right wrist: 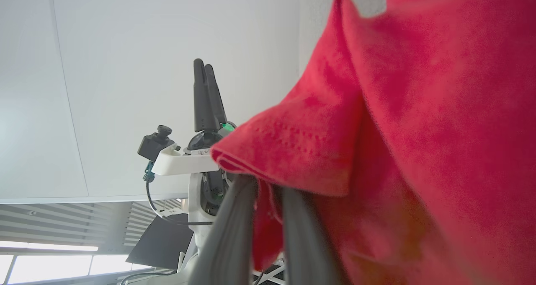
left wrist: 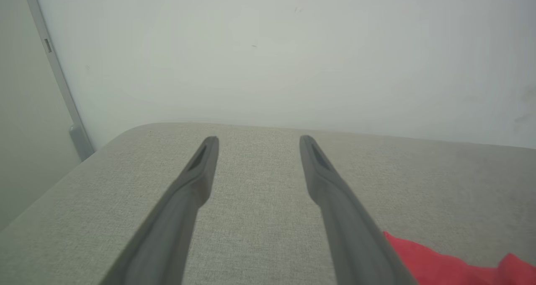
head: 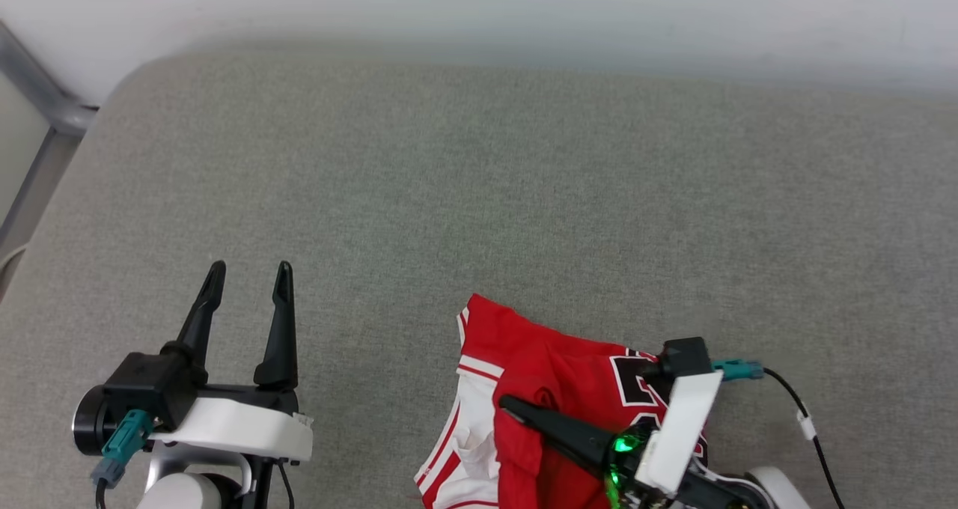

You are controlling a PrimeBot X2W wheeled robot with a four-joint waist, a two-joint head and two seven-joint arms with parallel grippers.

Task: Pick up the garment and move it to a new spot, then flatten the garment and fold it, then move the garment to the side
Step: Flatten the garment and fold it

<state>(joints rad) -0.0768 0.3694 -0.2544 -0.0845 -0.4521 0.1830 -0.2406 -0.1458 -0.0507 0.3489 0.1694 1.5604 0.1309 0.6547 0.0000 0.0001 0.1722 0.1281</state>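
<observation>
The garment (head: 554,378) is bunched near right on the grey surface (head: 479,194); your right gripper (head: 510,407) is clamped on its red fabric. Your left gripper (head: 248,277), near left, has its fingers apart.

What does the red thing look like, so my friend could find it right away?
Look at the big grey pad by the white wall, then go to its near edge, right of the middle. There the shirt lies crumpled, with the right gripper pinching a fold. It is the one bright red thing there, with white panels, striped trim and a black print.
</observation>
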